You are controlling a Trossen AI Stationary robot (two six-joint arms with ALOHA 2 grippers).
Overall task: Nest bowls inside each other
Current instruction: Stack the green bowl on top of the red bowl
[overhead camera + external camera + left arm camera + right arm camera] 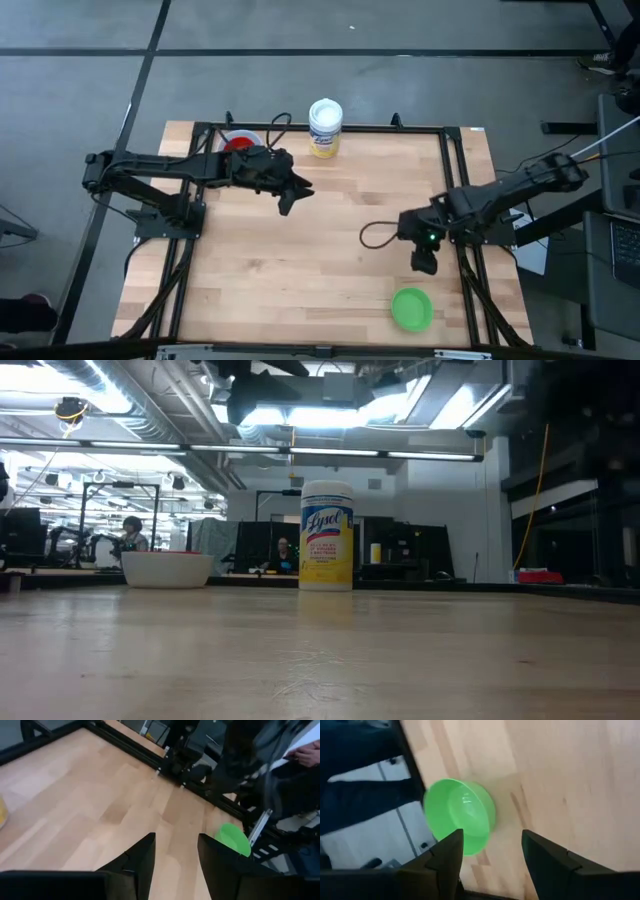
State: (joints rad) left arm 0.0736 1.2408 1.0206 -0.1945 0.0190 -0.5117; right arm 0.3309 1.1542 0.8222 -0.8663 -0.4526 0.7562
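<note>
A green bowl (411,308) stands on its base, mouth up, near the table's front right edge; it also shows in the right wrist view (460,815) and the left wrist view (232,839). My right gripper (425,262) hovers just on the far side of it, open and empty (492,852). A white bowl with a red bowl inside it (240,142) sits at the far left, partly hidden by my left arm; in the low view the white bowl (167,568) rests on the table. My left gripper (290,195) hangs open and empty (175,855) over the table's middle left.
A tall white container with a yellow label (325,128) stands upright at the far edge, right of the stacked bowls (327,535). A black frame rail (455,170) runs along the table's right side. Bare wood (320,260) lies between the two grippers.
</note>
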